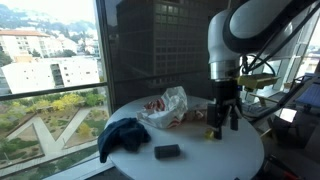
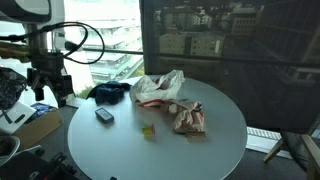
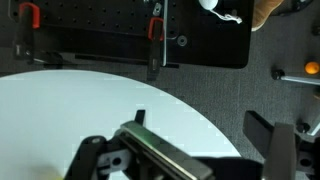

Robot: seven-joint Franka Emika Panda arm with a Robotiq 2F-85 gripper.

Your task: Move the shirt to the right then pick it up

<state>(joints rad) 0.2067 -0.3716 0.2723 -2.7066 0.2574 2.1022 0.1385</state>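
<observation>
Hovering gripper (image 1: 223, 128) above table (image 1: 215, 158) rim, fingers spread, holding nothing | dark blue shirt (image 1: 122, 135) crumpled near far rim, beside plastic bag (image 1: 165, 105), well apart from gripper | 0 of 2 steps apparently done: shifting right, lifting remain

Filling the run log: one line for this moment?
gripper open, empty | crumpled dark blue shirt untouched on round white table | pick pending
</observation>
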